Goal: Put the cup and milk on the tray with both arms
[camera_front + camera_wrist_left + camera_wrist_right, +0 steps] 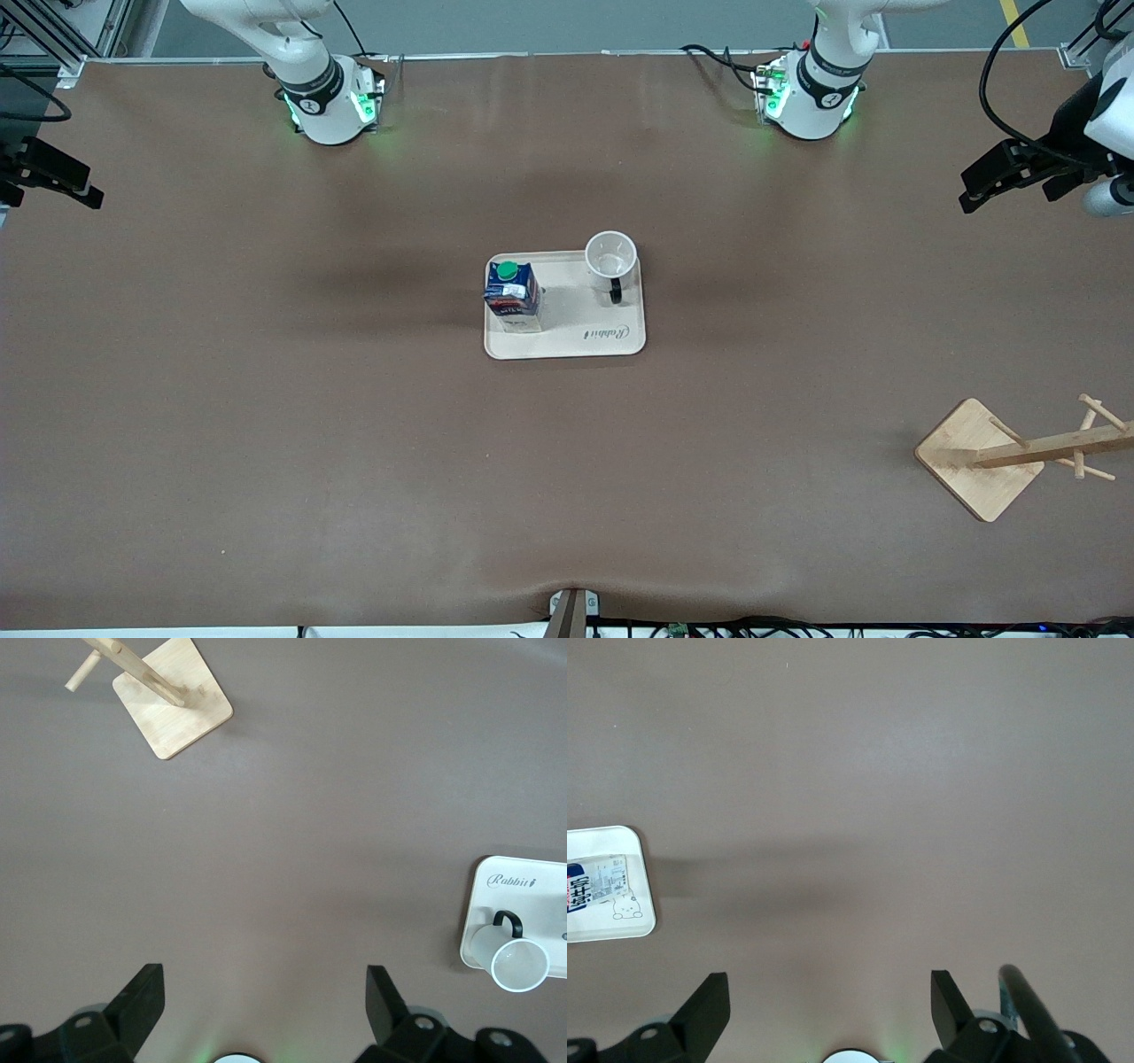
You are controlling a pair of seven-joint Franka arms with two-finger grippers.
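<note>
Both pincers wide open, seemingly empty

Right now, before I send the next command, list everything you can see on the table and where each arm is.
Cream rectangular tray: one, middle of the brown table.
White mug with black handle: one, upright on the tray, at the corner toward the left arm's base.
Dark-blue milk carton with green cap: one, upright on the tray, at the end toward the right arm.
Wooden peg stand on a square base: one, pale wood, toward the left arm's end, nearer the front camera than the tray.
Left gripper: black, open, over bare table at its own end, waiting.
Right gripper: black, open, over bare table at its own end.
</note>
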